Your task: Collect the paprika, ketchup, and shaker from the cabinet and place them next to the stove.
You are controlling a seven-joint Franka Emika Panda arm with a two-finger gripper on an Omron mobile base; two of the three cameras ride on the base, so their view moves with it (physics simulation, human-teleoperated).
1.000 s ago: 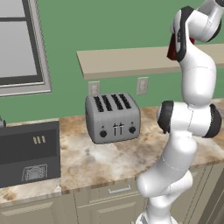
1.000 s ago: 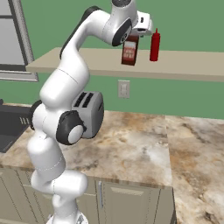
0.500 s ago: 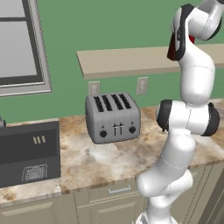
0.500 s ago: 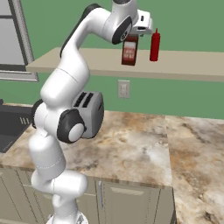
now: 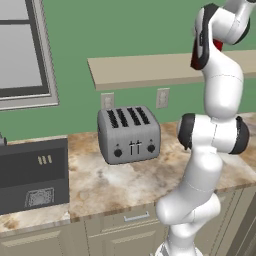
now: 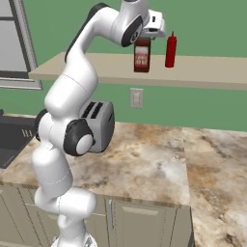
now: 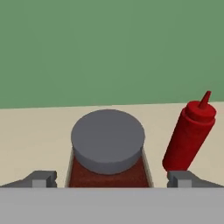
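Observation:
The paprika (image 6: 141,55), a dark red jar with a grey lid (image 7: 108,146) and a pale label, stands on the tan cabinet shelf (image 6: 202,72) against the green wall. Just to its right is the ketchup (image 6: 170,49), a slim red bottle with a pointed nozzle (image 7: 189,138). My gripper (image 6: 143,40) hangs right above the paprika, open, with one fingertip (image 7: 41,179) on each side of the jar (image 7: 111,179) and not pressed against it. The shaker and the stove are out of view.
Below the shelf, a grey four-slot toaster (image 5: 129,135) stands on the marble counter (image 6: 154,159). A dark sink-like basin (image 5: 32,175) is set into the counter at the left, under a window (image 5: 20,50). Two wall outlets (image 5: 162,98) sit under the shelf.

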